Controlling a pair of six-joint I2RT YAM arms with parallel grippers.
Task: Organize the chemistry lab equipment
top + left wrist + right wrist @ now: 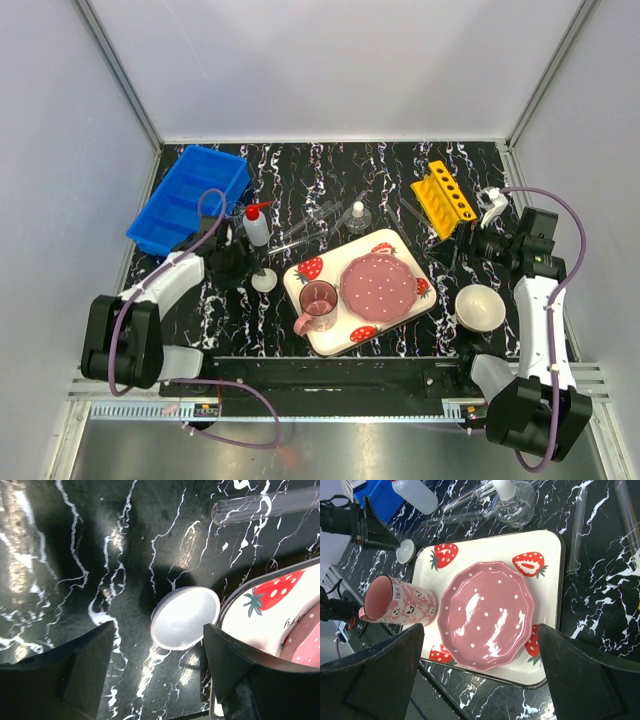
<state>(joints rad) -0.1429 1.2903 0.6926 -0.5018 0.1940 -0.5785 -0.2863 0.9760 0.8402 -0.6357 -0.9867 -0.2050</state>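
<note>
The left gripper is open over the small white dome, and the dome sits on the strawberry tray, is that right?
Not quite. The left gripper is open over the small white dome, but the dome sits on the black marbled table, just beside the strawberry tray, not on it. The left wrist view shows this.

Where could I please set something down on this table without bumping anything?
The far strip of table between the blue bin and yellow rack is bare. Crowded: the squeeze bottle, glass tubes and flask just behind the strawberry tray.
</note>
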